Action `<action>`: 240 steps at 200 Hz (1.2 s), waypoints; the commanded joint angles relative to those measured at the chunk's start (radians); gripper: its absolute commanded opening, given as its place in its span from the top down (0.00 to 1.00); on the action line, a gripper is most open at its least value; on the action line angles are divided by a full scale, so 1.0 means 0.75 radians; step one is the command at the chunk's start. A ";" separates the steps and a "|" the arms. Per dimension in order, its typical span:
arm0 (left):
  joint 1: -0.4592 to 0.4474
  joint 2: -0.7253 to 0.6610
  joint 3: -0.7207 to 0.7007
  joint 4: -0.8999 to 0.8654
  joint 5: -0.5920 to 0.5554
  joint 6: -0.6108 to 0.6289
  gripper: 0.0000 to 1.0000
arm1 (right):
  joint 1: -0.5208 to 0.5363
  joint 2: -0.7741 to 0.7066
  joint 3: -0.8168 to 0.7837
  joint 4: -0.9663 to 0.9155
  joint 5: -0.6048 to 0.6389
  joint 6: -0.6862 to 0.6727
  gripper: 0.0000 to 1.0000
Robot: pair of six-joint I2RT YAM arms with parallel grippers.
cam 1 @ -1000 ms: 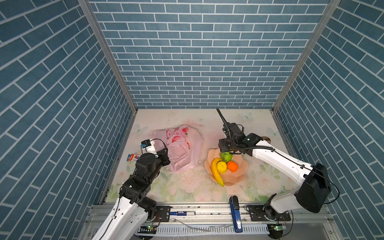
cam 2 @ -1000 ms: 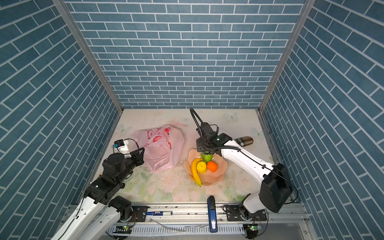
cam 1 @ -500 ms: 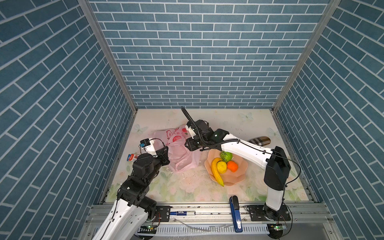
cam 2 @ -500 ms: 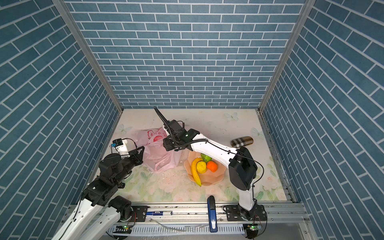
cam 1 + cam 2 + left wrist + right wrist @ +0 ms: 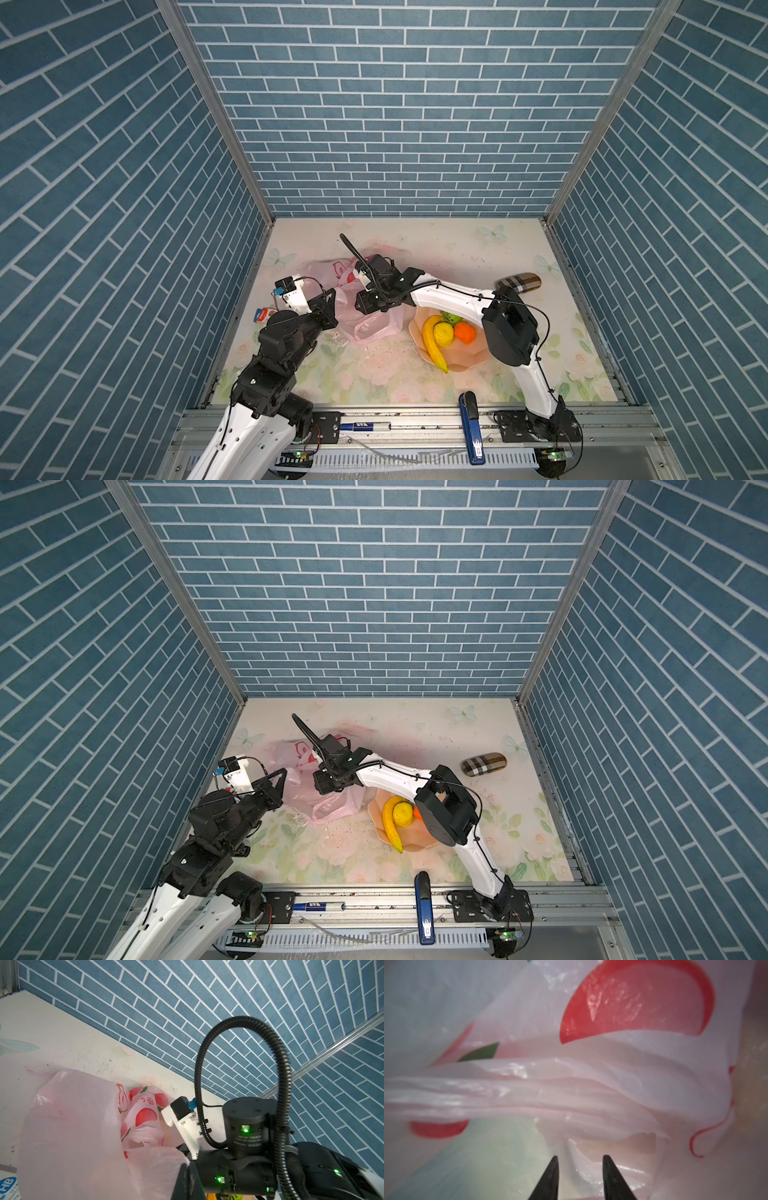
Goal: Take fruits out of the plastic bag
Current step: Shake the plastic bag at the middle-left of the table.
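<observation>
The pale-pink plastic bag point(image 5: 374, 328) point(image 5: 332, 806) lies crumpled at the mat's left-middle, red fruit prints showing. My left gripper point(image 5: 331, 294) point(image 5: 188, 1180) is shut on a fold of its film point(image 5: 72, 1126) and holds that edge up. My right gripper point(image 5: 365, 305) point(image 5: 580, 1158) points down into the bag, jaws partly open, with only film point(image 5: 591, 1084) ahead of the tips. In the peach bowl point(image 5: 465, 361) lie a banana point(image 5: 434, 343), lemon point(image 5: 443, 332), orange point(image 5: 464, 332) and green bumpy fruit point(image 5: 451, 318). Any fruits inside the bag are hidden.
A plaid case point(image 5: 519, 283) lies at the back right. A small blue-and-red packet point(image 5: 261, 314) sits at the left edge. A blue tool point(image 5: 471, 424) rests across the front rail. The right arm's elbow point(image 5: 509, 328) hangs over the bowl's right side.
The right arm swung left from above the bowl to the bag and lowered into it, its jaws narrowing. The left gripper has kept its hold on the bag.
</observation>
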 commanded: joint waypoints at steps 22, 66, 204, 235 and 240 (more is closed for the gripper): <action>0.002 -0.053 -0.007 -0.015 -0.001 -0.016 1.00 | 0.005 0.110 0.112 0.130 0.170 0.091 0.63; 0.001 -0.107 -0.055 -0.055 -0.006 -0.046 1.00 | -0.023 0.121 0.112 0.210 0.372 0.124 0.59; 0.001 -0.173 -0.120 -0.095 -0.053 -0.053 1.00 | -0.132 0.098 0.326 -0.045 0.632 -0.186 0.53; 0.002 -0.181 -0.139 -0.097 -0.069 -0.056 1.00 | -0.166 0.098 0.376 -0.114 0.650 -0.230 0.51; 0.002 -0.181 -0.143 -0.097 -0.074 -0.056 1.00 | -0.176 0.097 0.384 -0.123 0.650 -0.238 0.51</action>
